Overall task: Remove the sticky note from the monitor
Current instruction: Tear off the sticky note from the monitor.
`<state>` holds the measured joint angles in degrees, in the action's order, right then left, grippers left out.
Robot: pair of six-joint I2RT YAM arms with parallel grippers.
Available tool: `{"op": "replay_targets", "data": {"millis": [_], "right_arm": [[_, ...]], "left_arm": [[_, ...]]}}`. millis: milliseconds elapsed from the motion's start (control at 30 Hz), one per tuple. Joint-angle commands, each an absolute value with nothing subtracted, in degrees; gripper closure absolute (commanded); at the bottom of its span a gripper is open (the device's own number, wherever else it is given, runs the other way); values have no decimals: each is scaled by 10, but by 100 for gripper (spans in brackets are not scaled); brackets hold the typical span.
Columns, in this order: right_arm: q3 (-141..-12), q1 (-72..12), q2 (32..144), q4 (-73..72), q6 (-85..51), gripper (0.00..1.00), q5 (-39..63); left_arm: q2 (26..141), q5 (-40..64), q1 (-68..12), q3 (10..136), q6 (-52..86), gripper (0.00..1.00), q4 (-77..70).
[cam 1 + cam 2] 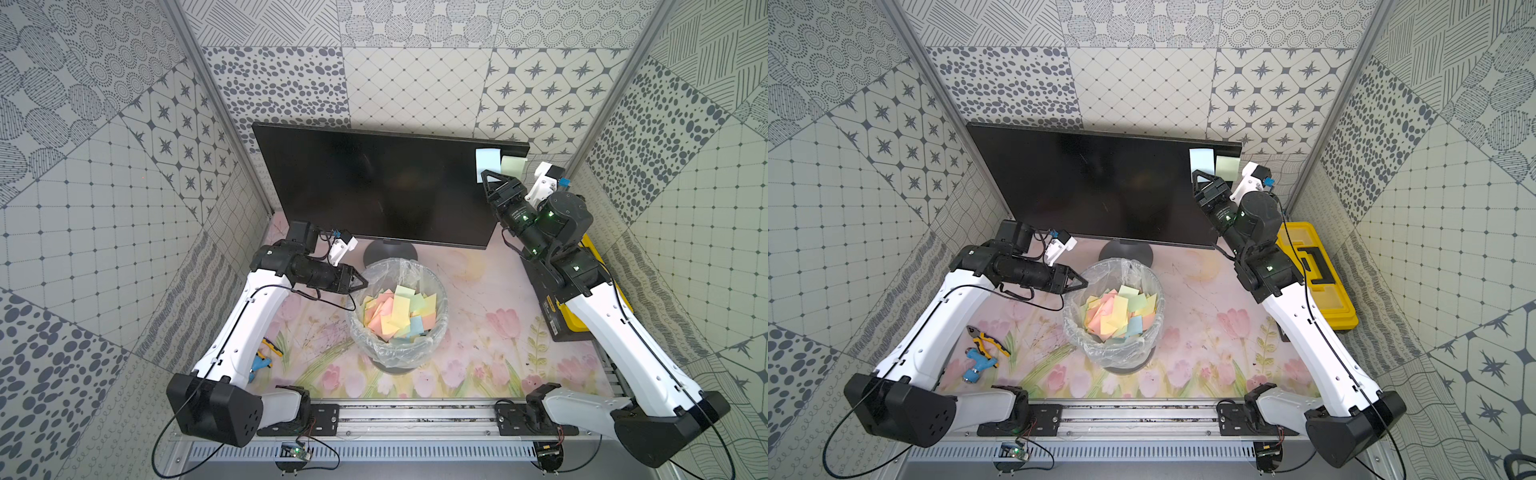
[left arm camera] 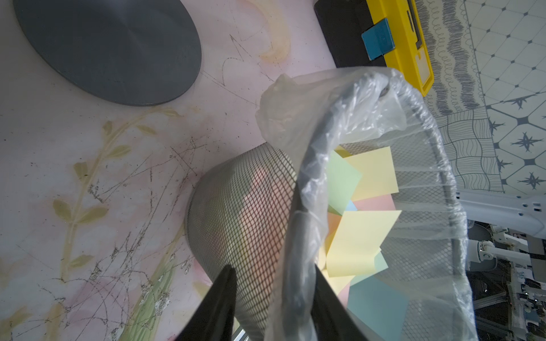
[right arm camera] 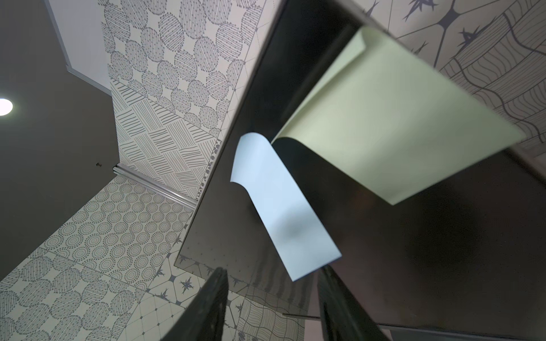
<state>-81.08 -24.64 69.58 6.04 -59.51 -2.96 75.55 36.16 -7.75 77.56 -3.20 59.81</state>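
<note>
the monitor stands at the back of the table, screen dark. a blue sticky note and a green sticky note hang side by side in its upper corner, on my right arm's side, lower edges curling off the glass. the right gripper is up at the blue one, jaws apart, with that loose edge between the fingertips and gaps either side. the left gripper is open astride the rim of the lined mesh bin in front of the monitor, which has coloured notes inside.

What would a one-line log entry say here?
phase: approach | right gripper: open at lower edge of blue sticky note on monitor | left gripper: open around wastebasket rim
</note>
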Motion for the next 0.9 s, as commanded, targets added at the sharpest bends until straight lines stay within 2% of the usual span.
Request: {"op": "replay_targets", "data": {"millis": [0,367,467,767,867], "right_arm": [[-822,-238,703,33,-603,48,-29],[-827,-226,727,3,-618,50,-18],[-827,-225,730,-5,-623,60,-17],[-819,-225,714,-18,-627,100,-23],[-819,-225,710,-18,-628,100,-21]], "left_arm": [[756,368,-77,783,-40,58,610],[757,368,-77,783,-40,58,611],[757,368,-77,783,-40,58,611],[756,370,-76,781,-40,58,610],[756,370,-77,782,-40,58,610]]}}
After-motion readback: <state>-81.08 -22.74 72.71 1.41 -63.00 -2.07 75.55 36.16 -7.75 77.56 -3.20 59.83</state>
